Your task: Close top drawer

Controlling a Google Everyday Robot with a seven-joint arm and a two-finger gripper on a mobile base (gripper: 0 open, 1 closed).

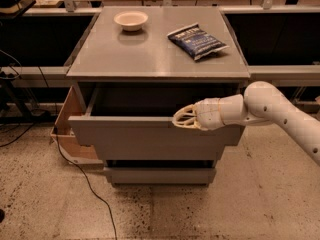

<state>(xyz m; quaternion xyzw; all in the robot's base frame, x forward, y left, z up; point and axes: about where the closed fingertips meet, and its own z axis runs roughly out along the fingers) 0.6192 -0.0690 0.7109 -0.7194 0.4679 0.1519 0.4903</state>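
Observation:
The top drawer (145, 136) of the grey cabinet stands pulled out, its wide flat front facing me and its dark interior showing behind the top edge. My gripper (181, 118) comes in from the right on a white arm. Its pale fingertips rest at the top edge of the drawer front, right of the middle.
On the cabinet top (150, 54) stand a white bowl (131, 20) at the back left and a dark blue snack bag (196, 40) at the back right. A shorter drawer front (160, 175) sits below. A cardboard box (70, 129) and a black cable (85, 184) lie at the left.

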